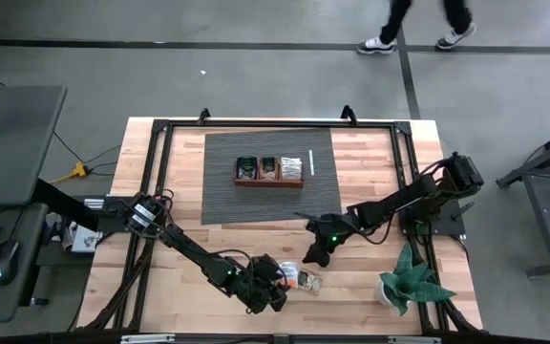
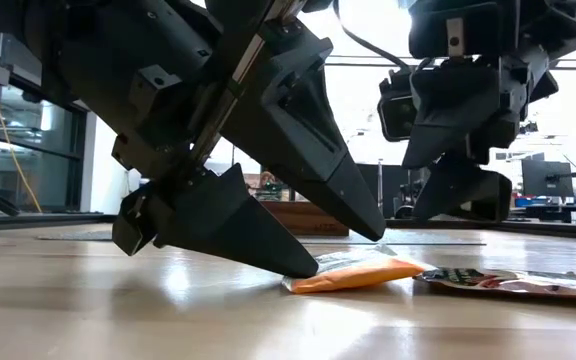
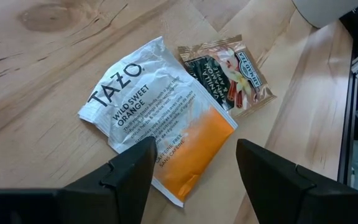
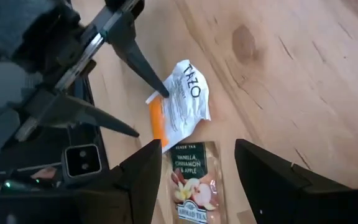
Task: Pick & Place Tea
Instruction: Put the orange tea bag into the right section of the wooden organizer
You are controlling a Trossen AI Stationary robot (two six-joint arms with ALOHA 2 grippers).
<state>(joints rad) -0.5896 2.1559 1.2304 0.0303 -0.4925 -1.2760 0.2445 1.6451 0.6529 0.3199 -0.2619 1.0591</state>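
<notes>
Two tea sachets lie flat on the wooden table near its front edge. One is orange-and-white (image 3: 160, 130) (image 1: 294, 279), the other dark with a fruit picture (image 3: 232, 78) (image 4: 194, 183). My left gripper (image 3: 196, 144) (image 1: 282, 284) is open and slants down over the orange end, one finger on each side. One finger is low at the table, the other higher. My right gripper (image 4: 197, 146) (image 1: 315, 250) hangs open above the dark sachet, clear of it. My left gripper's lower fingertip (image 2: 308, 268) stands at the edge of the sachet's orange end (image 2: 353, 275), down at the table. I cannot tell whether it touches. The upper finger (image 2: 368, 225) is clear above the sachet, which lies flat.
A brown three-compartment tray (image 1: 268, 182) with more sachets sits on a grey mat (image 1: 227, 196) at the far middle. A potted plant (image 1: 407, 282) stands at the near right. A person's legs (image 1: 418, 24) pass beyond the table.
</notes>
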